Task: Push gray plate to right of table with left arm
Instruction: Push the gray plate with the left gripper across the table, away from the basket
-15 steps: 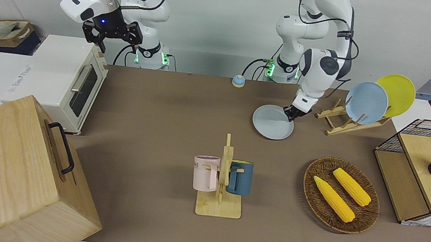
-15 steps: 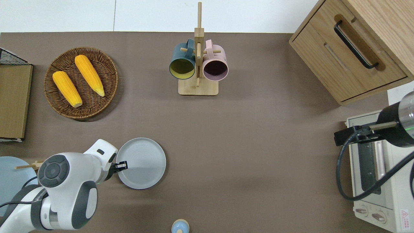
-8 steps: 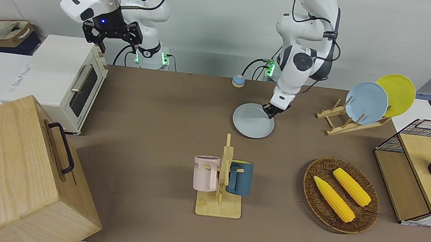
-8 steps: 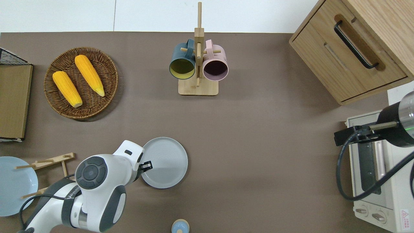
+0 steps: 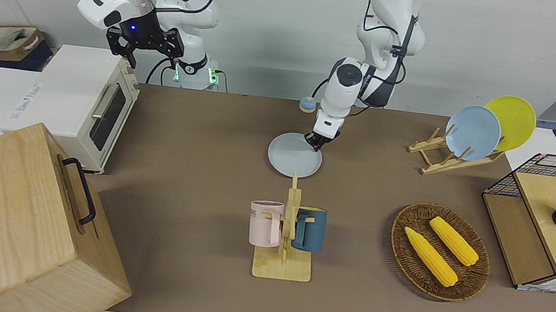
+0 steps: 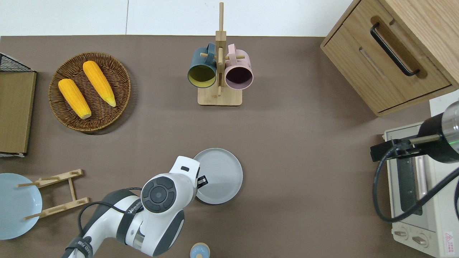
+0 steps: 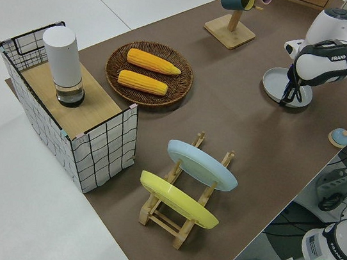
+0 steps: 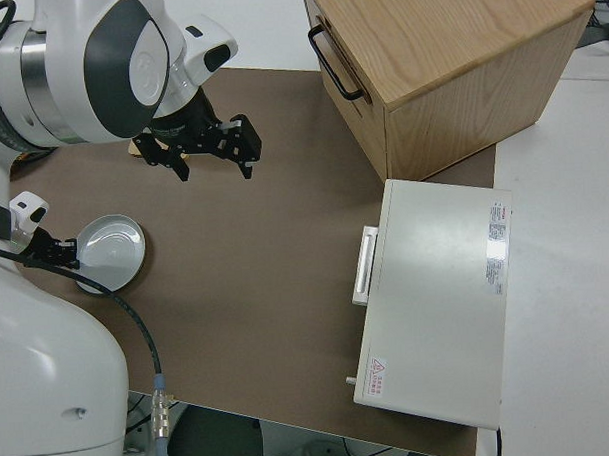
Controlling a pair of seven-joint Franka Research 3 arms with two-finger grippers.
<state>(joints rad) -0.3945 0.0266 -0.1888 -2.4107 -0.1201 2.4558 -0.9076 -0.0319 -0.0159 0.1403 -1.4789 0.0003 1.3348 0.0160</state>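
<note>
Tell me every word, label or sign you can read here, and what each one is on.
"FRANKA EMIKA": on the left arm, and again on an arm base at the table's edge.
Dark lettering on the pink mug: only "E" reads, the rest is hidden.
Red triangular warning sticker on the white toaster oven: print too small to read.
Label strip on the oven's top: too small to read.

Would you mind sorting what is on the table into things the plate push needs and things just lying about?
In the job:
gray plate
left gripper, at the plate's rim
table

Lying about:
mug rack
corn basket
plate rack
toaster oven
wooden cabinet
</note>
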